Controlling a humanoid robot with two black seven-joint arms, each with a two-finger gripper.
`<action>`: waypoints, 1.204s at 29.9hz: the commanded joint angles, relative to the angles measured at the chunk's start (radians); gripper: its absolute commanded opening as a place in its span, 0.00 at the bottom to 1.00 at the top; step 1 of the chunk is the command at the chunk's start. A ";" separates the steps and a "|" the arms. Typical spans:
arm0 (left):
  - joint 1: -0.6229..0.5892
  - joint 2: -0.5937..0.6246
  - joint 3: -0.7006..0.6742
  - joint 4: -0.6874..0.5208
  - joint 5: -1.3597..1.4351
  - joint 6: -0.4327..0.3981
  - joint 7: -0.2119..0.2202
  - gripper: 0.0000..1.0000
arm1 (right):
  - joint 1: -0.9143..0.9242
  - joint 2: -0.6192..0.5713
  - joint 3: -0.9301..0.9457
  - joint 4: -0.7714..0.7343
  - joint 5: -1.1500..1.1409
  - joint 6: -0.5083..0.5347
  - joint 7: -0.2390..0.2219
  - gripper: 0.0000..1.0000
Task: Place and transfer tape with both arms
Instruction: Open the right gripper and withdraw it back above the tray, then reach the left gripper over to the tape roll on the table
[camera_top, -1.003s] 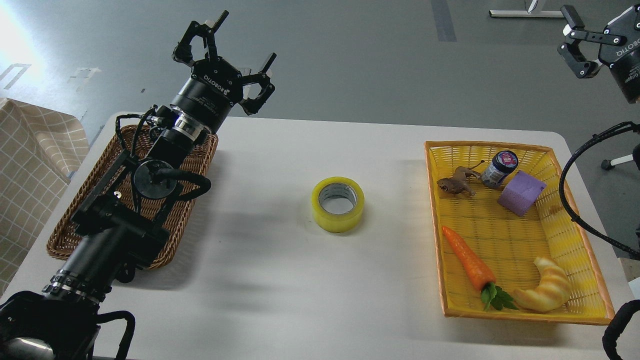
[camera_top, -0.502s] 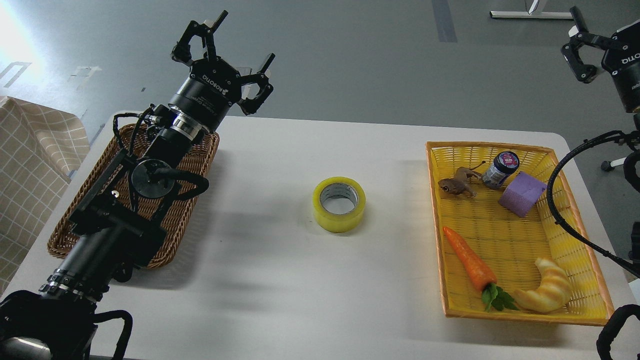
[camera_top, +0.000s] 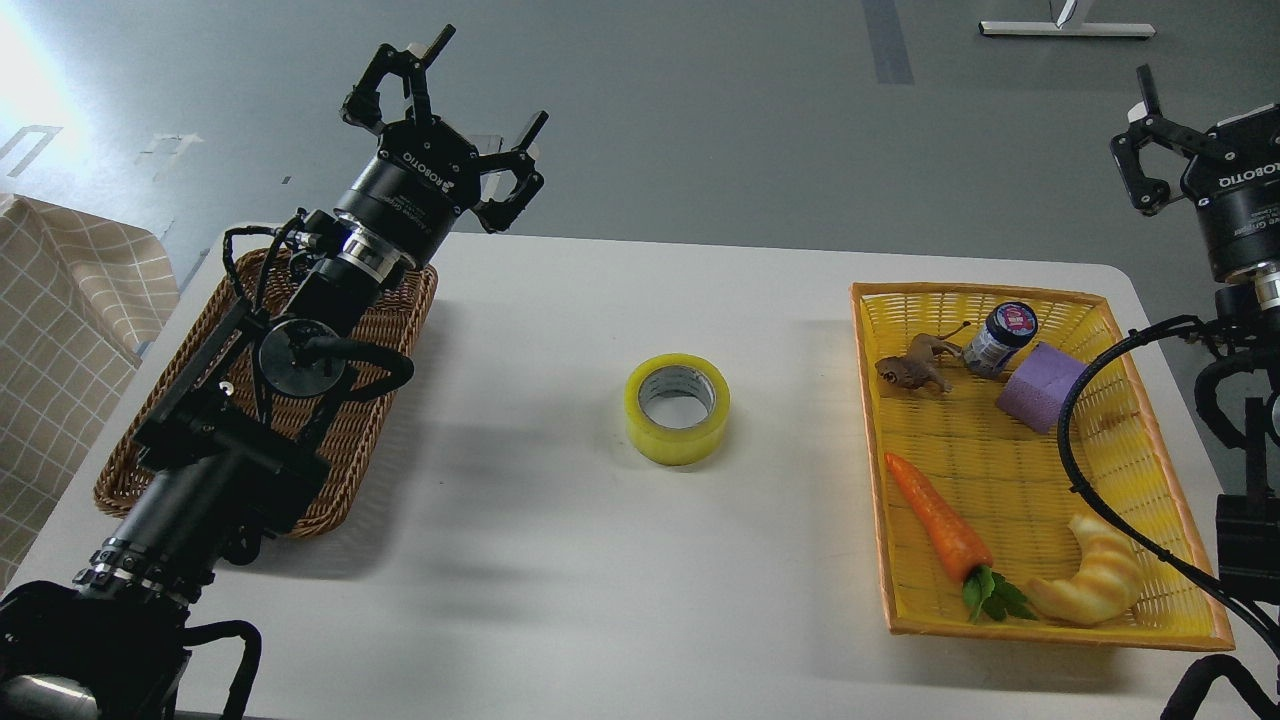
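The tape (camera_top: 678, 408) is seen flat on the white desk (camera_top: 560, 560), core hole up, near desk centre, touched by nothing. Well to its right a yellow basket (camera_top: 1180, 520) is seen, holding a carrot (camera_top: 938, 528), a croissant (camera_top: 1095, 578), a purple block (camera_top: 1040, 386), a small jar (camera_top: 997, 340) and a brown toy animal (camera_top: 912, 366). Well to its left a brown wicker basket (camera_top: 400, 310) is seen, partly covered by the left arm. The left gripper (camera_top: 478, 78) is held above the desk's far edge, well apart from the tape, jaws spread wide and empty. The right gripper (camera_top: 1150, 130) is held high at the frame's right edge, beyond the yellow basket; only one finger is clearly shown, but its jaws are open and empty.
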 joint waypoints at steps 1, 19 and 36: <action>-0.002 0.001 0.000 -0.002 0.021 0.000 -0.004 0.98 | -0.032 0.022 -0.003 -0.002 0.002 0.000 -0.001 0.98; -0.006 0.116 0.000 -0.225 0.573 0.000 -0.010 0.98 | -0.113 0.068 -0.078 -0.002 0.005 0.000 -0.027 0.98; -0.143 0.327 0.393 -0.361 1.072 0.147 0.011 0.98 | -0.133 0.075 -0.088 0.015 0.013 0.000 -0.030 0.98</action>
